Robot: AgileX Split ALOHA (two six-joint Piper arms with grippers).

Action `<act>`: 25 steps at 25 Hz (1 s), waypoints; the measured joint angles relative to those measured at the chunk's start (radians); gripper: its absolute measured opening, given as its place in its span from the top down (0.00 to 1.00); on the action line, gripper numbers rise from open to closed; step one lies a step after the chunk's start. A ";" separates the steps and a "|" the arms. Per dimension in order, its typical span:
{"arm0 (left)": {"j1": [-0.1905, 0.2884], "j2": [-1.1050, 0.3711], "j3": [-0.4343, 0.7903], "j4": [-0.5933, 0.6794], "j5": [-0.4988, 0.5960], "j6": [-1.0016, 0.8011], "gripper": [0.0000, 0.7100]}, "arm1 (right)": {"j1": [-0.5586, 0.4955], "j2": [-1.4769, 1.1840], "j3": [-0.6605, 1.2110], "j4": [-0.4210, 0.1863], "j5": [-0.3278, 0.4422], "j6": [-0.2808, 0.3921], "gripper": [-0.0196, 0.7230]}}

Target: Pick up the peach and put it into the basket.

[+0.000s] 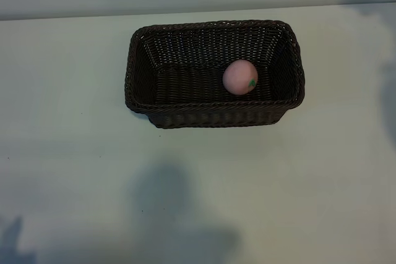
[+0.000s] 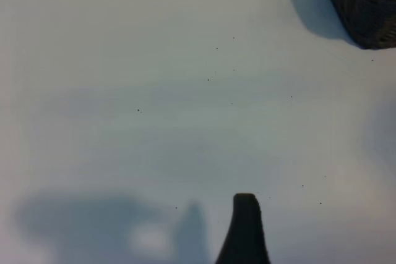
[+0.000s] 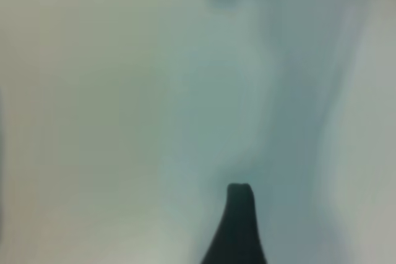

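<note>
— What's over on the left?

— Bare white table [image 1: 68, 153]. The left gripper [image 2: 245, 227] hangs over it, one dark fingertip [image 2: 245, 211] showing in its own wrist view, nothing between the jaws, which stand wide. A corner of the basket [image 2: 365, 4] sits at the edge of that view.

— And in the middle?

— The basket [image 1: 213, 115] stands upright on the table, and the peach [image 1: 240, 77] lies inside on its floor, right of centre, near the right-hand wall (green leaf mark facing the near right).

— The right side?

— The right gripper [image 3: 238, 227] shows only one dark fingertip [image 3: 239, 199] over blurred table. I cannot tell how wide it stands; nothing is seen in it.
</note>
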State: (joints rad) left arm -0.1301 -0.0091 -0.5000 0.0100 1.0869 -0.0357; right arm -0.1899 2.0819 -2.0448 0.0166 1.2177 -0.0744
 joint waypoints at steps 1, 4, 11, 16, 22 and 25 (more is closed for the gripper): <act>0.000 0.000 0.000 0.000 0.000 0.000 0.16 | -0.016 -0.004 0.000 0.005 0.001 0.004 0.17; 0.000 0.000 0.000 0.000 0.000 0.000 0.16 | -0.054 -0.044 0.038 0.010 0.001 0.008 0.17; 0.000 0.000 0.000 0.000 0.000 0.000 0.16 | -0.168 -0.234 0.190 0.056 0.002 0.001 0.17; 0.000 0.000 0.000 0.000 0.000 0.000 0.16 | -0.193 -0.422 0.273 0.080 0.003 -0.019 0.17; 0.000 0.000 0.000 0.000 0.000 0.000 0.16 | -0.193 -0.744 0.418 0.116 0.004 -0.024 0.17; 0.000 0.000 0.000 0.000 0.000 0.000 0.16 | -0.168 -0.929 0.507 0.115 0.004 -0.034 0.17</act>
State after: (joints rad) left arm -0.1301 -0.0091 -0.5000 0.0100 1.0869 -0.0357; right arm -0.3579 1.1533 -1.5379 0.1318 1.2217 -0.1082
